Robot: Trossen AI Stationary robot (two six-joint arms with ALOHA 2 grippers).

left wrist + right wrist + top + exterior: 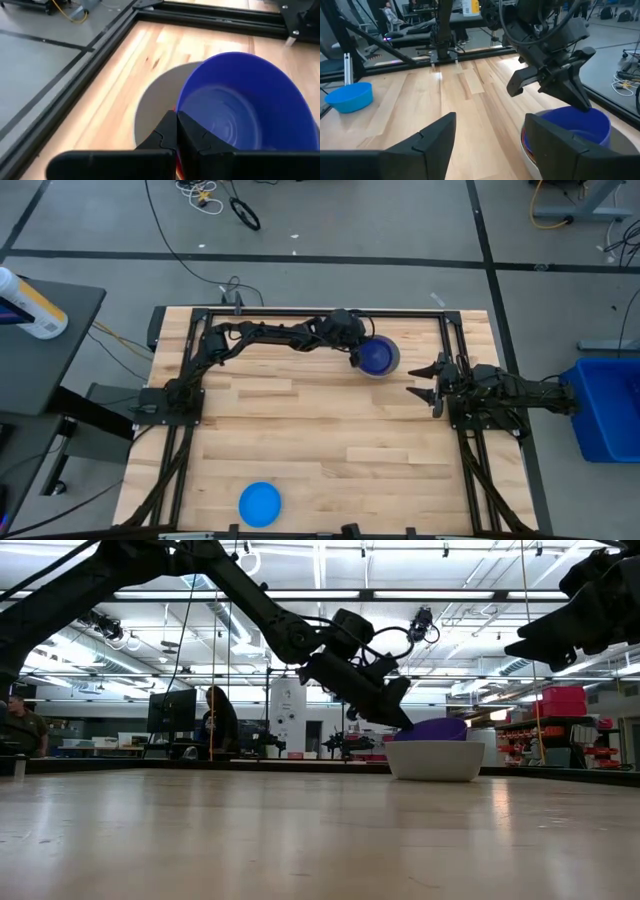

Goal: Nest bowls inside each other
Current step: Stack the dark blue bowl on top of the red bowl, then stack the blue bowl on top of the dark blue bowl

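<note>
A dark blue bowl sits tilted inside a grey bowl at the table's far right of middle. A red rim peeks out between them. My left gripper reaches in from the table's left and is shut on the dark blue bowl. A light blue bowl stands on its base alone near the front edge. My right gripper hangs open just right of the stack, with nothing between its fingers. My left gripper pinches the dark blue bowl's rim on the side toward the table's left, one finger outside the wall and one inside. The fingers slant down onto it from the left. The bowl sits tilted, its lower part inside the grey bowl.
Black frame rails run along the table's far edge and both sides. A bottle stands on a dark side table at the left, and a blue bin stands off the right edge. Bare wood lies between the stack and the light blue bowl.
</note>
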